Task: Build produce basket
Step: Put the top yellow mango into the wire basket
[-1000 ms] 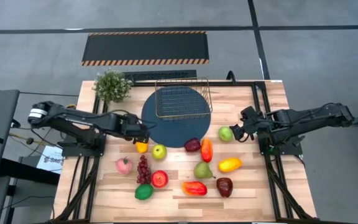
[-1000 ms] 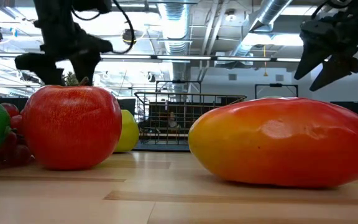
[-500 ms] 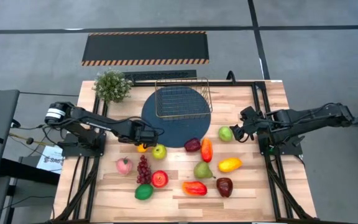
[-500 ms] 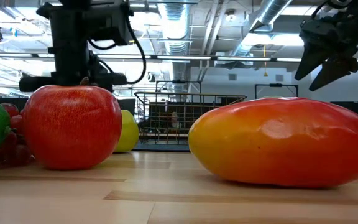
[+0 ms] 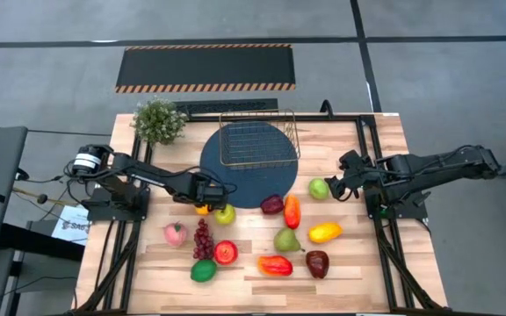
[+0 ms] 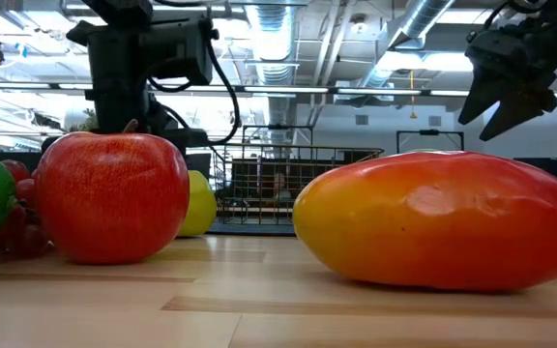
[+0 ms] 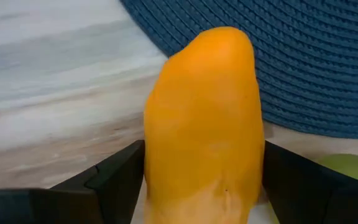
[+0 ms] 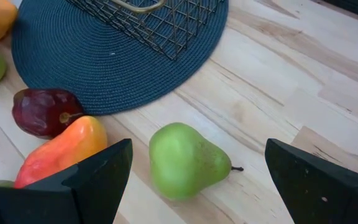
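Observation:
An orange-yellow fruit (image 7: 204, 112) lies on the wood at the near-left rim of the dark blue mat (image 5: 240, 180). My left gripper (image 5: 203, 202) is open and points down over it, one finger on each side. The gold wire basket (image 5: 257, 140) stands on the mat's far part. My right gripper (image 8: 197, 186) hangs open above a green pear (image 8: 185, 162) at the mat's right. More produce lies on the near half of the table: a green apple (image 5: 225, 213), grapes (image 5: 202, 237), a red apple (image 5: 226, 253) and a lime (image 5: 203, 270). My left gripper straddles the orange-yellow fruit from above, with its fingers (image 7: 120, 177) beside the fruit's two long sides. The fruit rests on the table. I cannot tell whether the fingers touch it.
A potted plant (image 5: 158, 120) stands at the far left corner. A peach (image 5: 176, 233), a dark plum-coloured fruit (image 5: 272, 204), an orange-red pepper (image 5: 292, 211), a pear (image 5: 286, 240), a yellow mango (image 5: 324, 233) and other pieces lie spread between the arms.
My left gripper has come down and moved a little toward the table's right, onto the orange-yellow fruit. Its fingers are as far apart as before. The fruit has not moved.

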Motion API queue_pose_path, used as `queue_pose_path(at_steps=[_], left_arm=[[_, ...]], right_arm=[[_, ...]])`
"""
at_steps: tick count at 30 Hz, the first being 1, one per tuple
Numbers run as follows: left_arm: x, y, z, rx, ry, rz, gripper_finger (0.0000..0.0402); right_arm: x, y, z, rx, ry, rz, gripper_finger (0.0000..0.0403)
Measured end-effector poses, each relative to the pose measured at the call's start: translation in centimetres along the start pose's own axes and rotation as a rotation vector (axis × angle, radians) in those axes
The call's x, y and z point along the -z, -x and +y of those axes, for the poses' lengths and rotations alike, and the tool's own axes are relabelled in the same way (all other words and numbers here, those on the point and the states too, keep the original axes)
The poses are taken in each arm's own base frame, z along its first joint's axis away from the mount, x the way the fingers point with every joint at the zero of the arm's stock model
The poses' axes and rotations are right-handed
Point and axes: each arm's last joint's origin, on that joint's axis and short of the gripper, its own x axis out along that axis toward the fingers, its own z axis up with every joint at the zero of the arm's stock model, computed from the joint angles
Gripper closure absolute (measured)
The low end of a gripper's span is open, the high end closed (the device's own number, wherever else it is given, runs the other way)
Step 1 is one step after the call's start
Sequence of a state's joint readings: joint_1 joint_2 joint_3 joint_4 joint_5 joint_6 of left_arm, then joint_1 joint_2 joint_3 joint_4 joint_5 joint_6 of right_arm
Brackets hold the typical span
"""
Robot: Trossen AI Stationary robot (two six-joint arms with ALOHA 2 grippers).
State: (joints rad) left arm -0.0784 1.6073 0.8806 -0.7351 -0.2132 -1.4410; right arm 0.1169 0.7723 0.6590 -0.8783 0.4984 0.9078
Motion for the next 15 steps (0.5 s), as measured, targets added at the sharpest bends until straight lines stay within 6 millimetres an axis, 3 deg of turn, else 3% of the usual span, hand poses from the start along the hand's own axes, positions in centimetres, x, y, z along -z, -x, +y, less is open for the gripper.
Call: queue_pose_path(at_steps=[11, 15], left_arm=[[0.06, 0.0, 0.33, -0.028, -0.06, 0.026, 0.019], [0.08, 0.76, 0.52, -0.01, -0.073, 0.063, 0.0195]], right_arm=[[-0.03, 0.0, 0.04, -0.003, -0.003, -0.003, 0.0017], [-0.03, 0.01, 0.03, -0.004, -0.002, -0.003, 0.0017]])
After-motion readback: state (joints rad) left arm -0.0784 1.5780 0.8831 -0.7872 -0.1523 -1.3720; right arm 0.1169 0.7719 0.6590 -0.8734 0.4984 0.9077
